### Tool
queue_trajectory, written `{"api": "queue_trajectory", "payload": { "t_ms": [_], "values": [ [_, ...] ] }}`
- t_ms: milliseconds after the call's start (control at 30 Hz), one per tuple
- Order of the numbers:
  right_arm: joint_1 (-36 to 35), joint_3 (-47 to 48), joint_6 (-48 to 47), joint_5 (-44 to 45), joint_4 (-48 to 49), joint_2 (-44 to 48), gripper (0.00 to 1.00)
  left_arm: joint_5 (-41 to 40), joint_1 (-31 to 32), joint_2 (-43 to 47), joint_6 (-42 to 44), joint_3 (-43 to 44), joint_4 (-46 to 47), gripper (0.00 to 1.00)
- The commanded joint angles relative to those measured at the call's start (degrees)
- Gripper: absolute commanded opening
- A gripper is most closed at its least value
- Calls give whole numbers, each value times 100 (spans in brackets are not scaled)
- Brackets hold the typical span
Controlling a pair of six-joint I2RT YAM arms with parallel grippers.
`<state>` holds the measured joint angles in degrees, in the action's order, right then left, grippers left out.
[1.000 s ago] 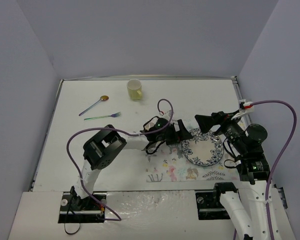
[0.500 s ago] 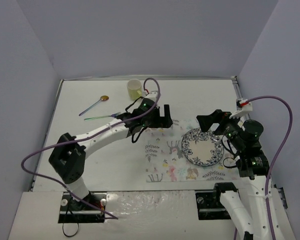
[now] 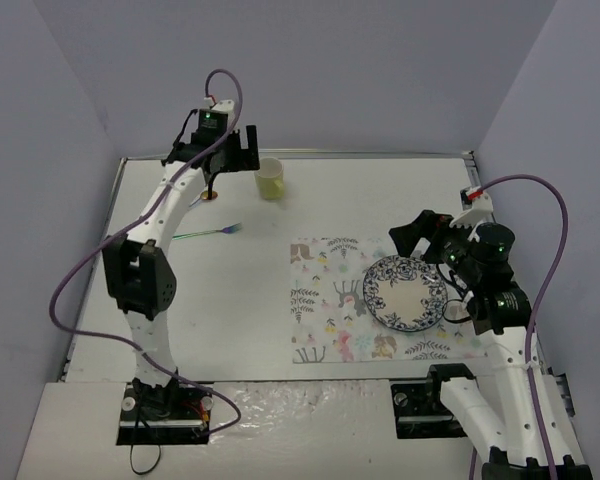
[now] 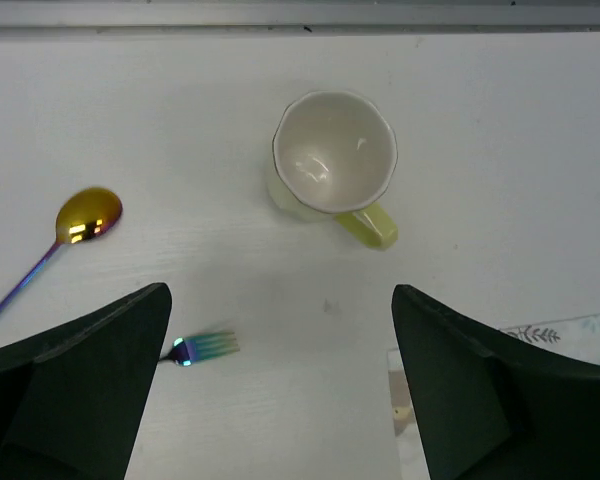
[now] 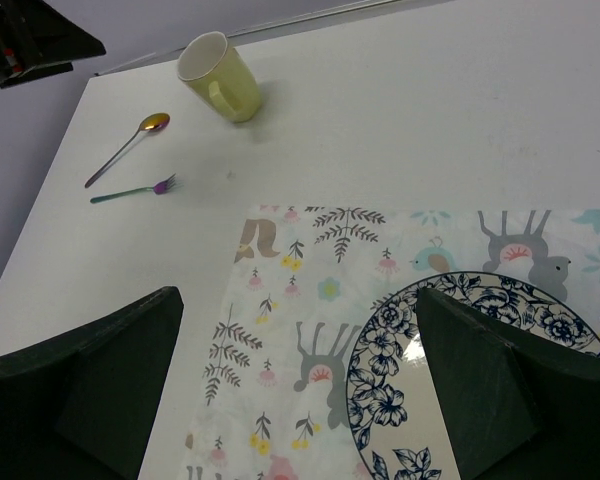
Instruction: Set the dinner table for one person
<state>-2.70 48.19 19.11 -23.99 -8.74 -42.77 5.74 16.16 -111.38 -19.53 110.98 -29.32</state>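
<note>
From above, the dinner table (image 3: 380,200) fills the floor of the grey booth, and everything lies on it. A printed mat (image 3: 330,300) is at the near right, with a blue-patterned plate (image 3: 405,293) on its right half. A yellow mug (image 3: 270,179) stands at the far edge. The left gripper (image 3: 220,155) hangs just beside it and partly hides a spoon (image 3: 209,195). A fork (image 3: 205,233) lies nearer. The right gripper (image 3: 417,232) is above the far rim of the plate.

The left wrist view looks straight down into the mug, which is empty, with its handle turned towards the mat. Here the spoon's golden bowl is seen whole. The jaws stand wide apart and hold nothing.

The right wrist view shows more closely the animals and leaves on the mat, and flowers on the plate rim. Its jaws also stand wide, with nothing between them.
</note>
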Motion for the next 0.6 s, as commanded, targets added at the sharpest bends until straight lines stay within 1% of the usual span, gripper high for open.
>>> {"api": "queue_trajectory", "payload": {
  "t_ms": [0,100,267,567],
  "values": [
    [-38,253,-144,-10,250,-160,100,391,-138,-1016,1069,1880,-658,87],
    [-62,221,-160,-34,249,-241,100,467,-173,-1620,1276,2478,-691,83],
    [-90,187,-214,-101,247,-342,100,569,-262,-2119,1225,2923,-403,73],
    [-144,2,-223,-137,250,-324,100,842,-262,-2625,961,2992,343,62]
  ]
}}
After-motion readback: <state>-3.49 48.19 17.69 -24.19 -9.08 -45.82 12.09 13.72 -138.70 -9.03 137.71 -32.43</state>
